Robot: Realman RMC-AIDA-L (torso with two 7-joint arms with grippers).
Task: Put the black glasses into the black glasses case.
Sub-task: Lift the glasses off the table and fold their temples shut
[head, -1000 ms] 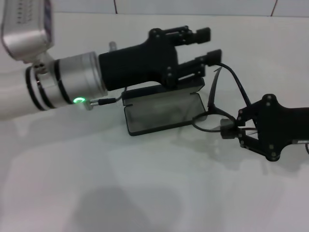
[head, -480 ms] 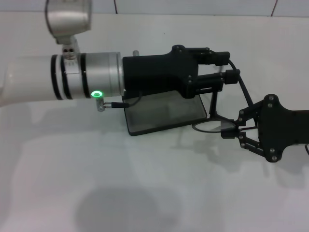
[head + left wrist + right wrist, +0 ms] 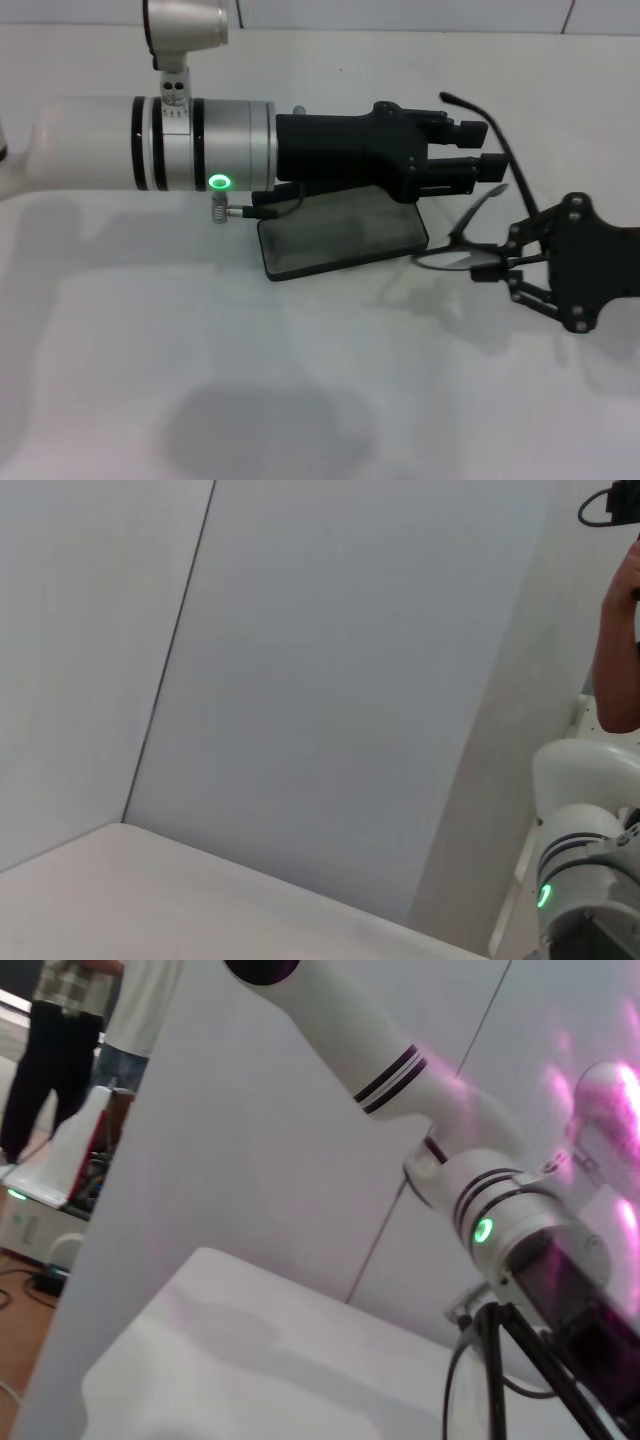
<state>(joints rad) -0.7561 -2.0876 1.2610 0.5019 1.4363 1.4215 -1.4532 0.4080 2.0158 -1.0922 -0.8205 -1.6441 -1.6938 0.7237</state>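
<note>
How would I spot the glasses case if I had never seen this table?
Start at the white table and follow the big silver and black arm that comes in from the robot's left. Under its left gripper lies the black glasses case, open: flat, oblong, grey inside, unlike the thin-framed black glasses beside it.

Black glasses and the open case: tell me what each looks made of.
The black glasses: thin dark plastic, judging by the slim curved temple arms; clear lenses show the table through them. The black glasses case: seemingly a rigid shell with a matte grey lining, probably fabric.
</note>
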